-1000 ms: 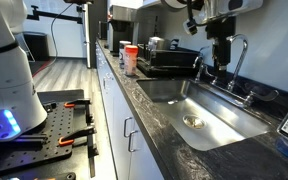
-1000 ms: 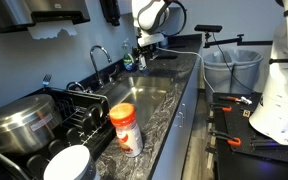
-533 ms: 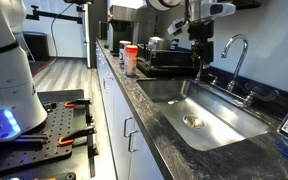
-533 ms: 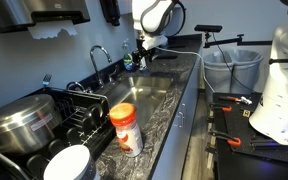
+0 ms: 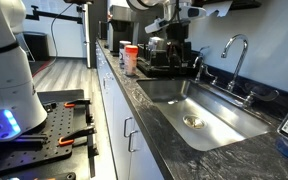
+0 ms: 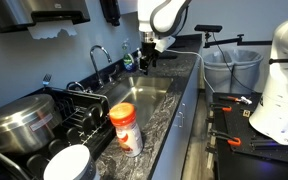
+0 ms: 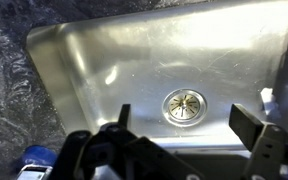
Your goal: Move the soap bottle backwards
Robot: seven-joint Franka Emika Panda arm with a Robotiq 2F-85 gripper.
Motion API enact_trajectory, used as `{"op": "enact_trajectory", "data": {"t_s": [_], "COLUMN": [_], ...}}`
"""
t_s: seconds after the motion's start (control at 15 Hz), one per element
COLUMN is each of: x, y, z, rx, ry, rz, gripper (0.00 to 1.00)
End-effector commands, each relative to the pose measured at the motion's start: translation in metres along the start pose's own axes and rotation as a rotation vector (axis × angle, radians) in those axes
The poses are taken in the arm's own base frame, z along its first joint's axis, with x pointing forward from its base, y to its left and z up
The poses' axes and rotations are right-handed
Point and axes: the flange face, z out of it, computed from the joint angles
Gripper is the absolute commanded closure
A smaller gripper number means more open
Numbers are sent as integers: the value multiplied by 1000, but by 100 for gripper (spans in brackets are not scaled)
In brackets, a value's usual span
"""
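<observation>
The soap bottle [image 5: 197, 66] is small and clear. It stands on the counter past the sink's end, at its back corner, and shows plainly in both exterior views [image 6: 128, 62]. My gripper [image 5: 176, 52] hangs over the steel sink basin [image 5: 219, 115], to the side of the bottle and apart from it; it also shows in an exterior view [image 6: 147, 56]. In the wrist view the gripper [image 7: 187, 125] is open and empty, looking straight down on the sink drain [image 7: 184, 103]. A pale sliver at the right edge of the wrist view cannot be identified.
An orange-and-white container [image 6: 126, 128] stands on the dark counter near a dish rack [image 6: 79, 112]; it shows in both exterior views [image 5: 130, 58]. A white-lidded canister [image 6: 69, 165] sits beside the rack and a steel pot [image 6: 19, 120] sits in it. A blue object [image 7: 34, 158] lies at the sink's corner.
My gripper has moved from beside the faucet out over the sink basin, away from the bottle and toward the dish rack. Nothing else moved.
</observation>
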Motion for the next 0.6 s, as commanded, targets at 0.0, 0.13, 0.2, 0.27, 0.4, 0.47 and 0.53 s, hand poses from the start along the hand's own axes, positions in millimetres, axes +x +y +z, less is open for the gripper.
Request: {"op": "enact_trajectory", "data": {"t_s": [0.0,0.13,0.2,0.27,0.4,0.47,0.53], "x": [-21,-27,-30,-32,-36,-37,-38], "y": [-2,0,0,1,3,3,4], "z": [-11,-15,-17,-20,-25,-28,-31], "rx": [17,25,28,31,35,36,31], "ry": [-39,-62,-71,-77,-95,-110,-122], "rz": [-95,-133,-148,-161,-179,-182,-179], "gripper": [0,0,0,0,0,0,0]}}
